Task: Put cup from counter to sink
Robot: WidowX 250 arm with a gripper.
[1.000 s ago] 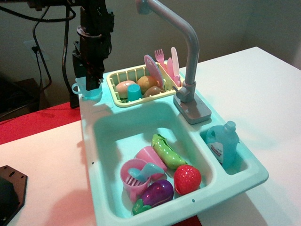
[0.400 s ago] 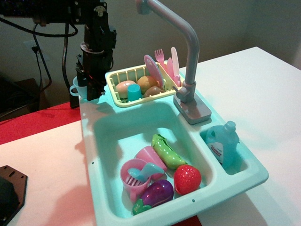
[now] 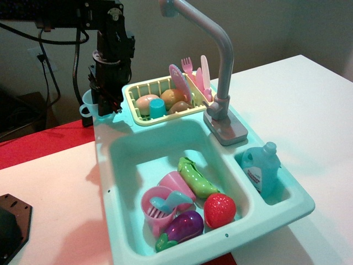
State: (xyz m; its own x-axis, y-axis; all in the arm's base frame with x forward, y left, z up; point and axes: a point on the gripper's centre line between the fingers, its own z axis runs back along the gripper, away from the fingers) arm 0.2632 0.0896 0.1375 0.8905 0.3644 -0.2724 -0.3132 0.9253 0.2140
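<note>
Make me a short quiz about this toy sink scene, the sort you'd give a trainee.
1. True or false: the light-blue cup sits in the sink.
2. What holds the cup: A) the hand B) the yellow rack C) the faucet?
3. Which red item lies in the sink?

Key: 1 false, it is on the counter. 2 A. 3 the strawberry.

sink rear clear, front cluttered
</note>
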